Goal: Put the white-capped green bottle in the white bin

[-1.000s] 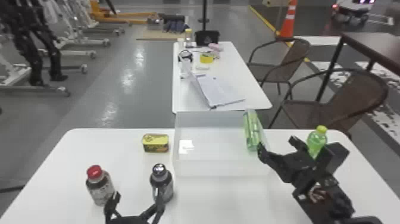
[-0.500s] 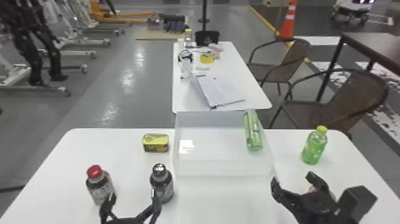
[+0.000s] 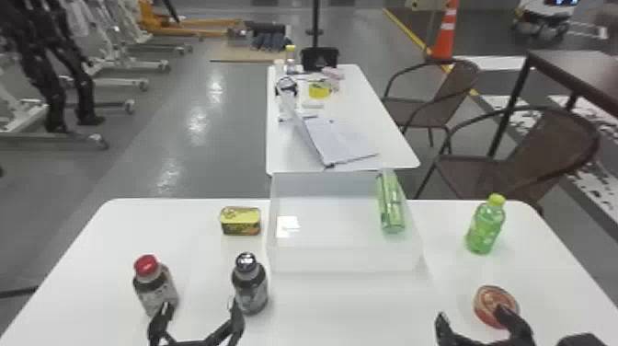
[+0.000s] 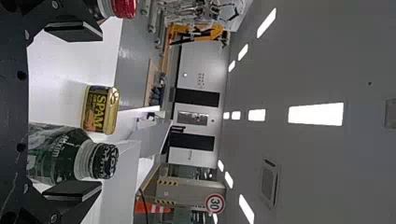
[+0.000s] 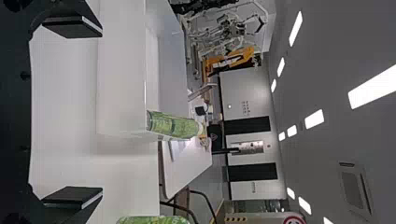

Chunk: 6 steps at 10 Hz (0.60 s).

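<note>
Bright ceiling lights (image 4: 315, 114); glare on grey floor (image 3: 204, 124).

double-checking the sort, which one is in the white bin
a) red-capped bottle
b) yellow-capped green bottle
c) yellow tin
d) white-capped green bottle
d, the white-capped green bottle shows inside the white bin, by its right wall, and the others are on the table.
</note>
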Each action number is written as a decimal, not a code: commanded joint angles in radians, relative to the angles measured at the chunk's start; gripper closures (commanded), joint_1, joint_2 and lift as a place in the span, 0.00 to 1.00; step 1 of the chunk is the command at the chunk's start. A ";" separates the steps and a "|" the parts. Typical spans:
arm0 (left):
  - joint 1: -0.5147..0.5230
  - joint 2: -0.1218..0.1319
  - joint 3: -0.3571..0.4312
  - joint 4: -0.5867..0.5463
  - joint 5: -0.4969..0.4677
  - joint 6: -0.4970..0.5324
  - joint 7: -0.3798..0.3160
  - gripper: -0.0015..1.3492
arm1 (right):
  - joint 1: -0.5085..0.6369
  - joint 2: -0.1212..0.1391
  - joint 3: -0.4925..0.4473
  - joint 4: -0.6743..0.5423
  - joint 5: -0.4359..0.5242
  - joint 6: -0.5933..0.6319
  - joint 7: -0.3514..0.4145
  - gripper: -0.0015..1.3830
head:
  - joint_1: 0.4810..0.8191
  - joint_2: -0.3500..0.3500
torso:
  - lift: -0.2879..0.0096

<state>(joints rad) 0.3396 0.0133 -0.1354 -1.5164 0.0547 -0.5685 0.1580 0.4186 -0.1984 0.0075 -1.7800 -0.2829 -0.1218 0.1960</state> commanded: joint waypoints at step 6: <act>0.004 -0.003 0.005 -0.004 -0.006 0.004 0.000 0.13 | -0.001 0.042 -0.003 0.014 0.028 -0.012 -0.004 0.08 | 0.20 0.50 | 0.63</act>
<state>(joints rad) 0.3436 0.0108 -0.1307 -1.5202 0.0491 -0.5645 0.1580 0.4181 -0.1618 0.0045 -1.7672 -0.2607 -0.1305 0.1923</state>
